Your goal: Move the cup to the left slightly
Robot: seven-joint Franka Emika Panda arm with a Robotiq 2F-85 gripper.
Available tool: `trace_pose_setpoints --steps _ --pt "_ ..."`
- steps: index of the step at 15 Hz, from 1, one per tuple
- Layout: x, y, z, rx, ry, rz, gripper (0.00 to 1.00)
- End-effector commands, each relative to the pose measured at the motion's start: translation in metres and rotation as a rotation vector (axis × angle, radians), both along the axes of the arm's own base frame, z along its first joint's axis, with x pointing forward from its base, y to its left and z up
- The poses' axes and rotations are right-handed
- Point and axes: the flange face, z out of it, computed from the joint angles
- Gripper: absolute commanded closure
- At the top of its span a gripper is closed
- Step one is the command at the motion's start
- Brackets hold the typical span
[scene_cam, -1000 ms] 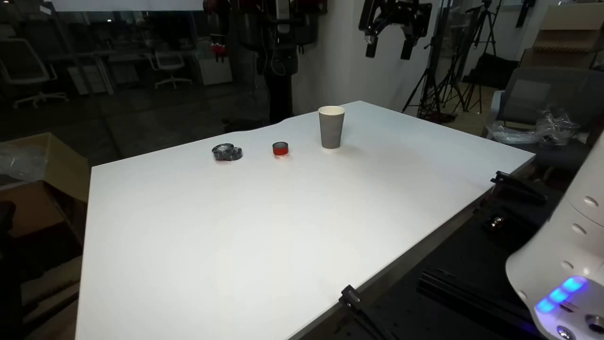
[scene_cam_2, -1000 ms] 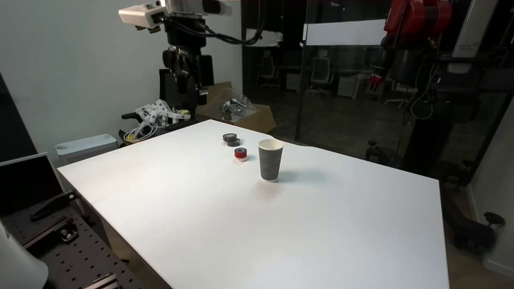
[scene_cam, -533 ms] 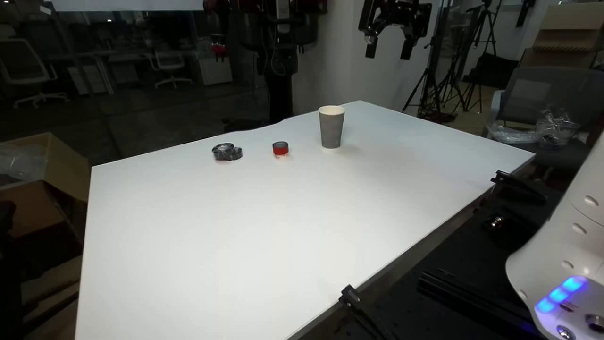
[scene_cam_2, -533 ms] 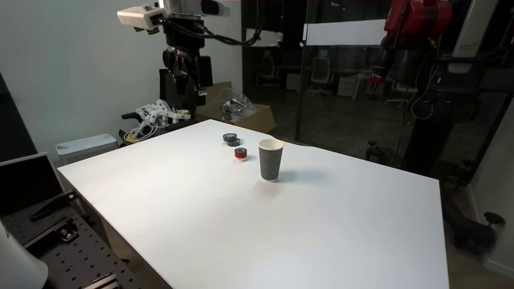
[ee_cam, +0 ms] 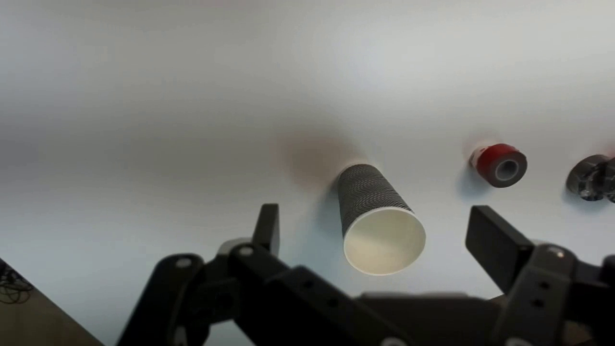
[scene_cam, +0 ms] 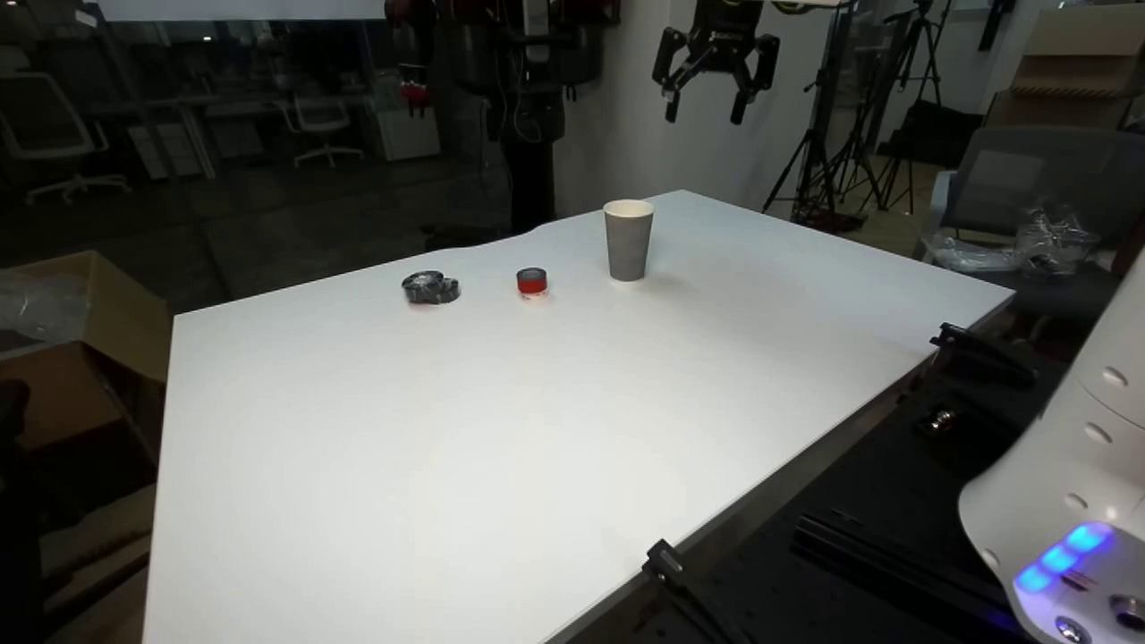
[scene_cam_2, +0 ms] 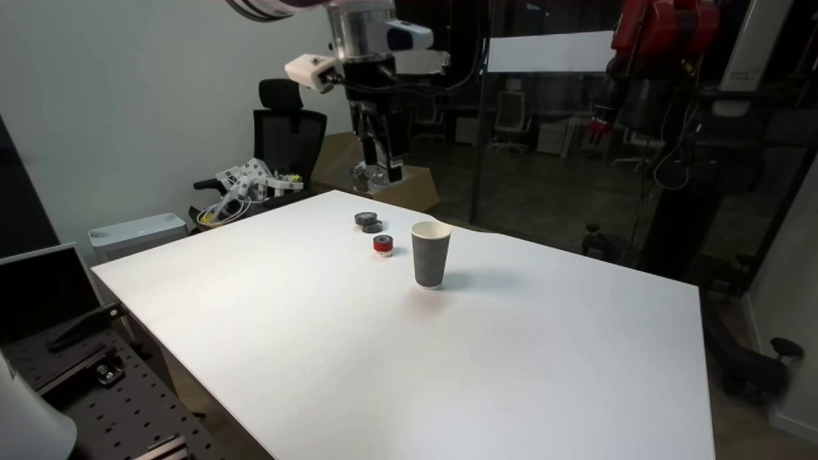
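Note:
The cup is a tapered grey ribbed paper cup with a white rim. It stands upright on the white table in both exterior views (scene_cam: 628,243) (scene_cam_2: 430,259). In the wrist view the cup (ee_cam: 367,190) shows its open mouth, with a pale inside. My black gripper is open and empty, high above the table in both exterior views (scene_cam: 705,114) (scene_cam_2: 383,167). In the wrist view my gripper (ee_cam: 377,230) has its fingers wide apart, one on each side of the cup's mouth in the picture, not touching it.
A red-and-grey tape roll (scene_cam: 531,282) lies beside the cup, also in the wrist view (ee_cam: 502,166). Dark tape rolls (scene_cam: 430,287) lie farther along. The white table (scene_cam: 402,465) ends at a far edge near a dark stand. A black clamp (scene_cam: 664,563) sits at its near edge.
My gripper has moved out over the table and lower, rightward in an exterior view, nearer to above the cup. The fingers stay open. The cup and tape rolls have not moved.

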Motion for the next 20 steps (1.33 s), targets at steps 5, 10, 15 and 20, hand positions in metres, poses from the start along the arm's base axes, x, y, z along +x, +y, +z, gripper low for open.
trace_pose_setpoints --steps 5,10,15,20 --pt "0.061 -0.036 -0.051 0.024 0.165 -0.156 0.00" --pt "0.090 -0.045 -0.067 0.023 0.171 -0.230 0.00" --pt "0.135 -0.062 -0.085 0.017 0.164 -0.235 0.00" --pt "0.176 -0.063 -0.110 0.039 0.209 -0.219 0.00"
